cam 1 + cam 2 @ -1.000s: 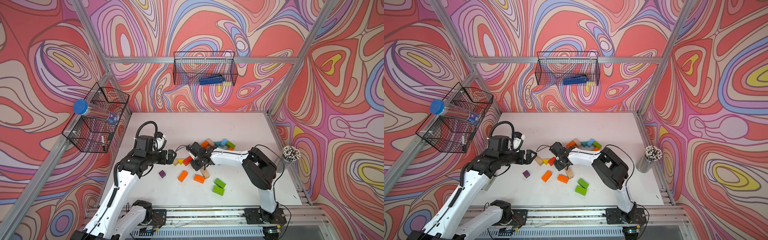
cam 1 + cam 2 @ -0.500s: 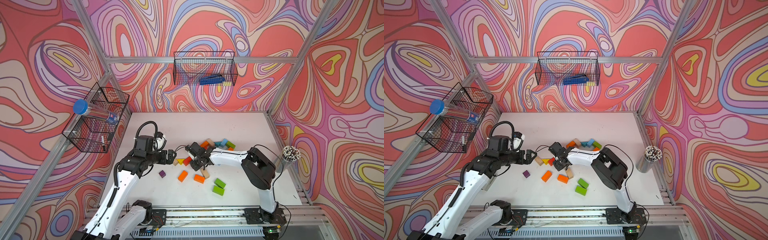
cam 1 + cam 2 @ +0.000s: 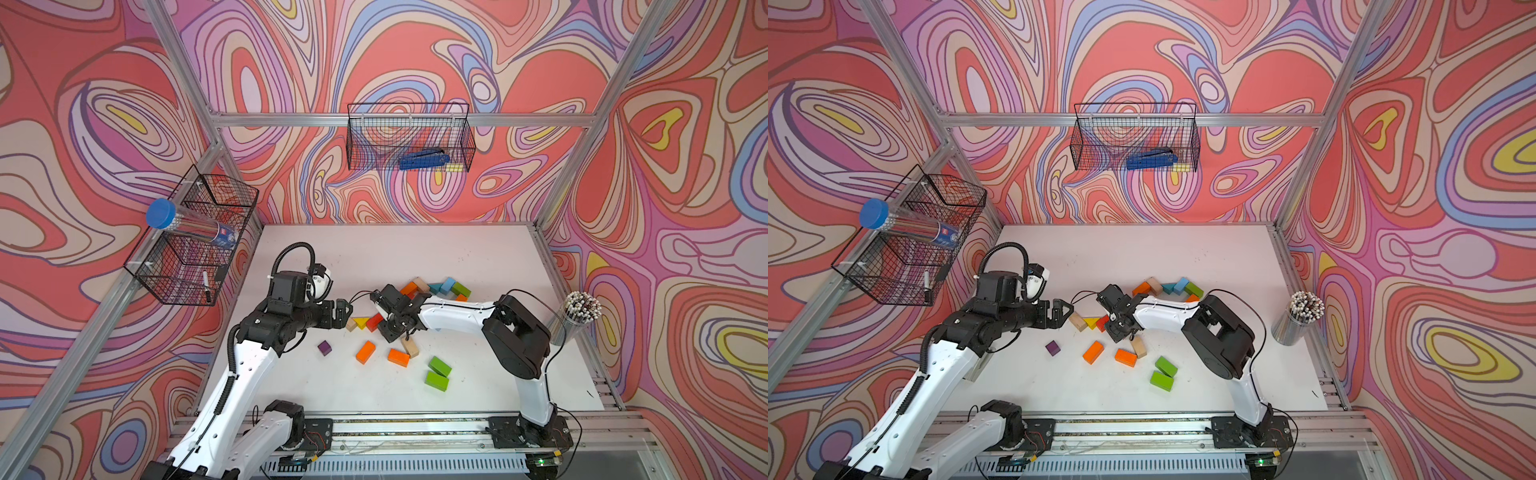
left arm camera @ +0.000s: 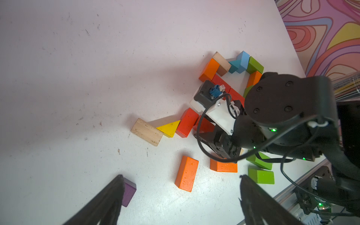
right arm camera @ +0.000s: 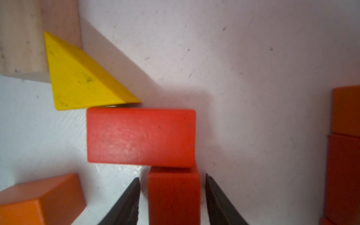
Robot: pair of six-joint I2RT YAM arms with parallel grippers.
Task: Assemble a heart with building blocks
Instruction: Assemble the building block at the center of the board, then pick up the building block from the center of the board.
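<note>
Brick-placing step: right gripper [image 5: 171, 176] straddles red brick [image 5: 173, 196], fingers narrowly parted, not touching; left gripper [image 4: 181, 176] wide, empty. Next, likely straight retreat, no nudging

Right gripper [image 3: 389, 330] beside red block [image 3: 373, 322]
</note>
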